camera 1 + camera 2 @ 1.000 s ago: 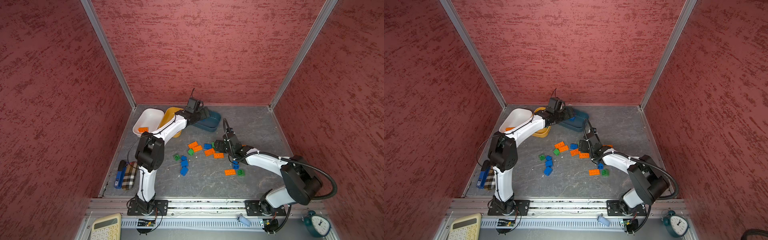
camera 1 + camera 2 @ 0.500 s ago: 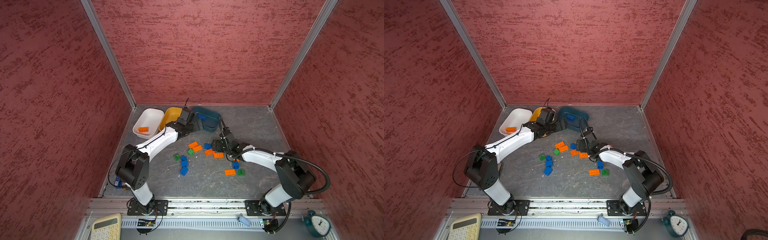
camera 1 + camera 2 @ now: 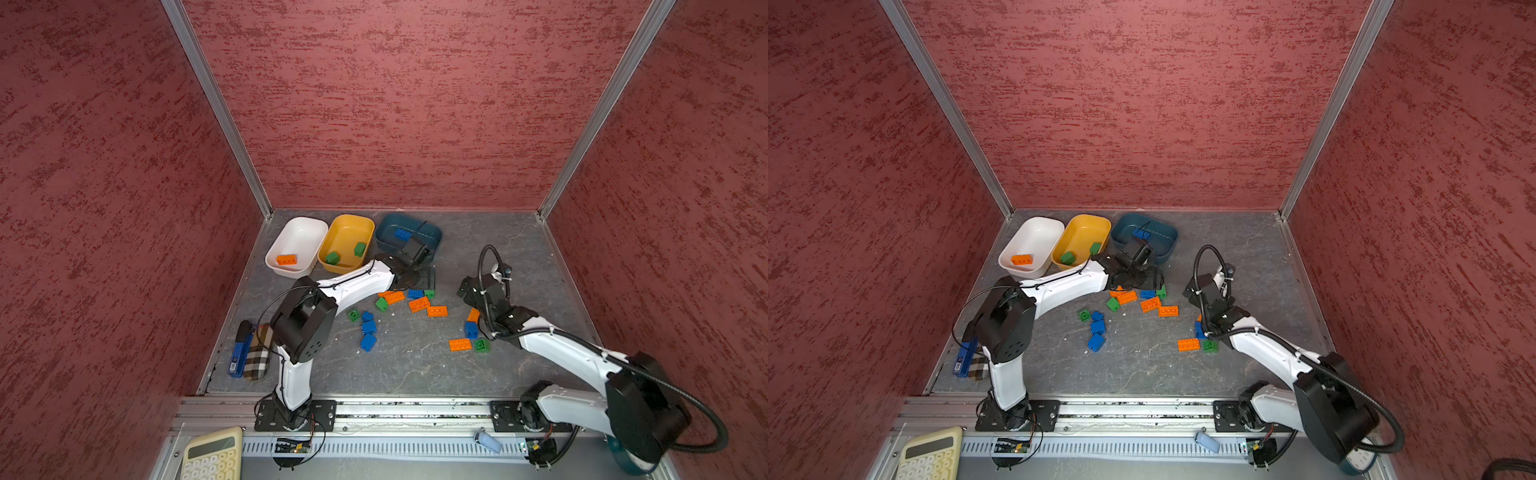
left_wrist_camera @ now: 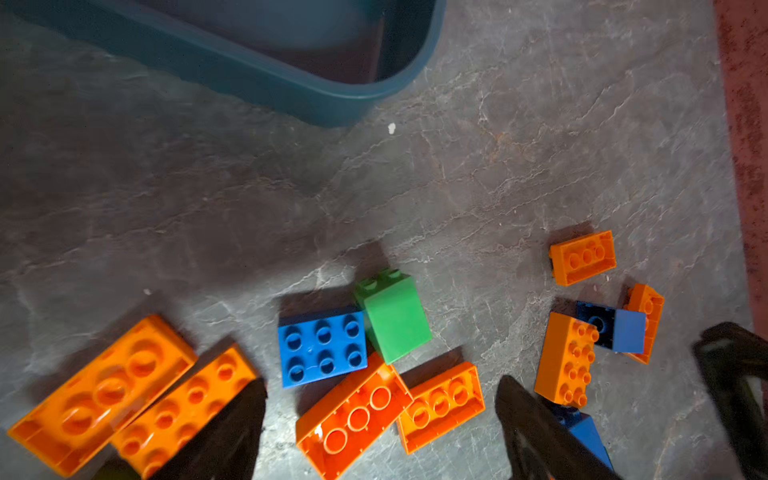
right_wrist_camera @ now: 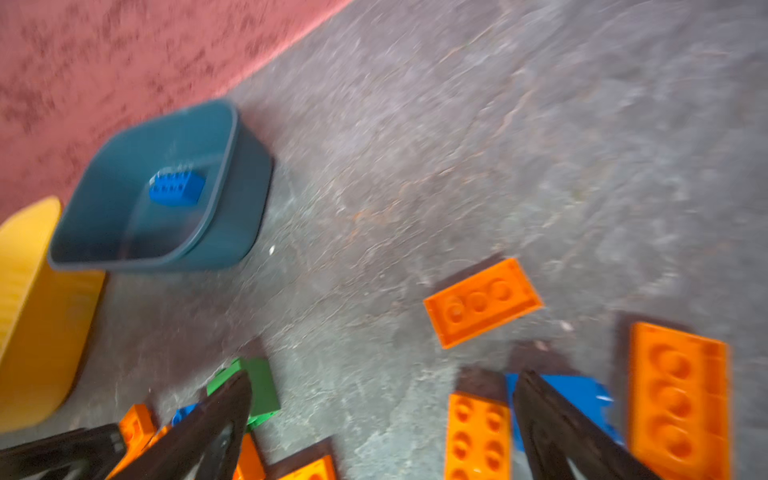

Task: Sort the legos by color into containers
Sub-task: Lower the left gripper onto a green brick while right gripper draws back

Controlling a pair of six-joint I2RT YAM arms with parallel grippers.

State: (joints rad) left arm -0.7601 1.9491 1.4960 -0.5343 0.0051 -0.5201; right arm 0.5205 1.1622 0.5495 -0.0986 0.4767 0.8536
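- Left gripper [image 3: 419, 278]: jaws spread wide, holding nothing. In the left wrist view its dark fingers [image 4: 232, 428] straddle two upturned orange bricks [image 4: 353, 415] lying on the grey floor [image 4: 498, 166].
- Just past those fingertips, a blue six-stud brick [image 4: 322, 347] lies touching a green brick [image 4: 392, 318].
- Right gripper [image 5: 384, 376]: jaws also wide apart, empty. In the blurred right wrist view a studded orange piece [image 5: 478, 436] lies on the floor between the fingers, and a blue piece [image 5: 582, 395] is partly hidden behind one finger.
- Central cluster [image 3: 419, 304]: in both top views, loose orange, blue and green legos lie under and just in front of the left gripper. Three blue ones [image 3: 368, 328] and one green lie slightly apart, nearer the left arm's base.
- Right-hand group [image 3: 459, 344]: two orange, one blue and one green brick lie beside the right forearm.
- White tub [image 3: 299, 235]: leftmost of a row of three at the far left of the floor. It holds one orange lego [image 3: 286, 259].
- Mustard tub [image 3: 347, 232]: middle of the row, with two green legos [image 3: 332, 257].
- Teal tub [image 3: 386, 239]: right end of the row, just behind the left wrist. It holds one blue lego [image 3: 402, 233].
- Periphery: a blue stapler [image 3: 239, 349] and a plaid case [image 3: 257, 351] lie side by side at the floor's left edge. A calculator [image 3: 212, 455] sits in front of the rail.
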